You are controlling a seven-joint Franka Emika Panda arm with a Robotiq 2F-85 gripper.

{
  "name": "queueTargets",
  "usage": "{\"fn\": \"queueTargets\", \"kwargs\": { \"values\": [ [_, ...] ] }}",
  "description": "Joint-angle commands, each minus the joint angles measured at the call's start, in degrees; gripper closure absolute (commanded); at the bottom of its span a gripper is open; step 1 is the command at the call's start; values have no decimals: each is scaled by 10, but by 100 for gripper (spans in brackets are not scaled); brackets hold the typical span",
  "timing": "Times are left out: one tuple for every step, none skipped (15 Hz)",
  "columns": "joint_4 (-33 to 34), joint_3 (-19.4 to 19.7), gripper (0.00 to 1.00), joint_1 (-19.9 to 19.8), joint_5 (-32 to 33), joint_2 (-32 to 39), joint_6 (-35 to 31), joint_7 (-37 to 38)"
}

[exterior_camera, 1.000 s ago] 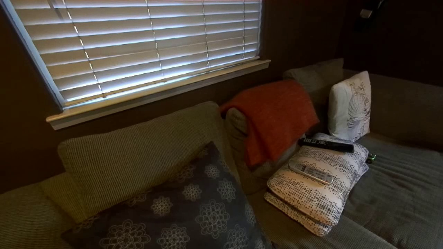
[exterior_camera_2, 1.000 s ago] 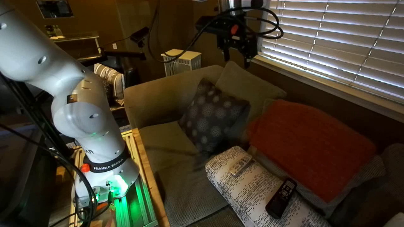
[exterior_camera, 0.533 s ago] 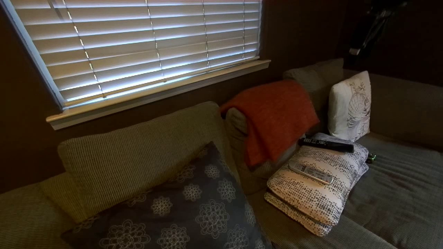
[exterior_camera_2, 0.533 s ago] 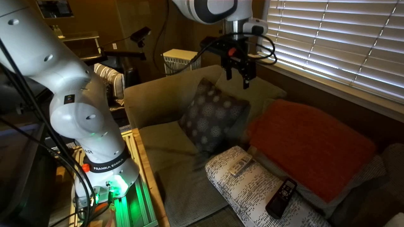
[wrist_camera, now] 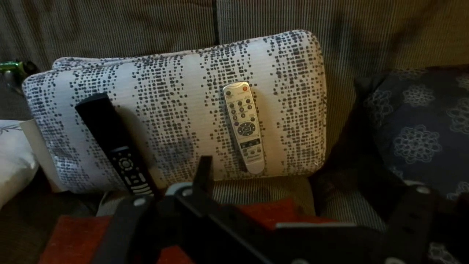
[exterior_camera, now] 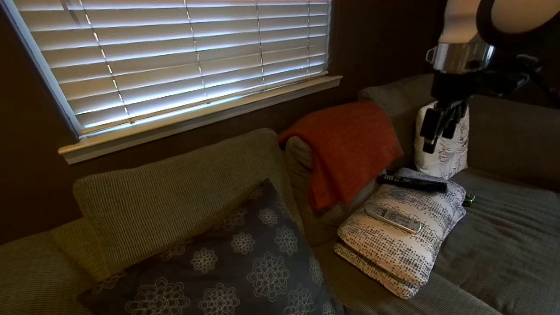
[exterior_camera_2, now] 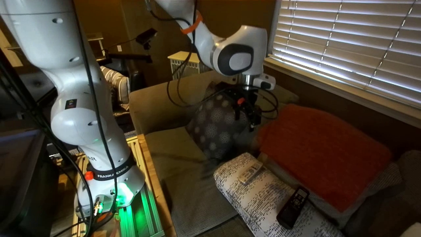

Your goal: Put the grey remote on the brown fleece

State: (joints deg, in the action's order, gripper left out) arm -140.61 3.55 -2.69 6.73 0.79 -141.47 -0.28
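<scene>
The grey remote [wrist_camera: 244, 126] lies on a white pillow with dark dots, and it shows in both exterior views [exterior_camera: 393, 218] [exterior_camera_2: 251, 172]. The brown fleece [exterior_camera_2: 324, 153], rust-orange, is draped over the sofa's back cushion beside that pillow [exterior_camera: 345, 148]. In the wrist view part of the fleece [wrist_camera: 267, 212] shows behind the gripper's dark parts. My gripper [exterior_camera_2: 245, 122] points down with its fingers apart and nothing between them. It hangs in the air above the sofa, well above the grey remote, and also shows in an exterior view [exterior_camera: 439, 140].
A black remote [exterior_camera_2: 292, 207] lies on the same dotted pillow [exterior_camera_2: 263, 200]. A dark flowered cushion [exterior_camera_2: 218, 126] leans behind the gripper. A white cushion [exterior_camera: 450, 157] and a small green object [exterior_camera: 469, 200] are near. Window blinds [exterior_camera_2: 348, 42] and a sill border the sofa back.
The arm has come down from high up, lowering the gripper toward the sofa. It now shows clearly in both exterior views. The remotes and the fleece have not moved.
</scene>
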Motion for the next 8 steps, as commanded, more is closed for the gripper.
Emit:
{"fn": "queueTargets", "kwargs": {
  "values": [
    [44, 7, 0, -6, 31, 97, -53, 1],
    [50, 11, 0, -6, 32, 112, -63, 4],
    [19, 6, 0, -2, 12, 69, -46, 0],
    [28, 9, 0, -2, 14, 87, -54, 0],
    [35, 11, 0, -2, 14, 100, -59, 0],
    [40, 11, 0, -3, 14, 108, -60, 0],
    [44, 11, 0, -2, 14, 111, -60, 0],
    [45, 11, 0, -2, 14, 111, -60, 0]
  ]
}}
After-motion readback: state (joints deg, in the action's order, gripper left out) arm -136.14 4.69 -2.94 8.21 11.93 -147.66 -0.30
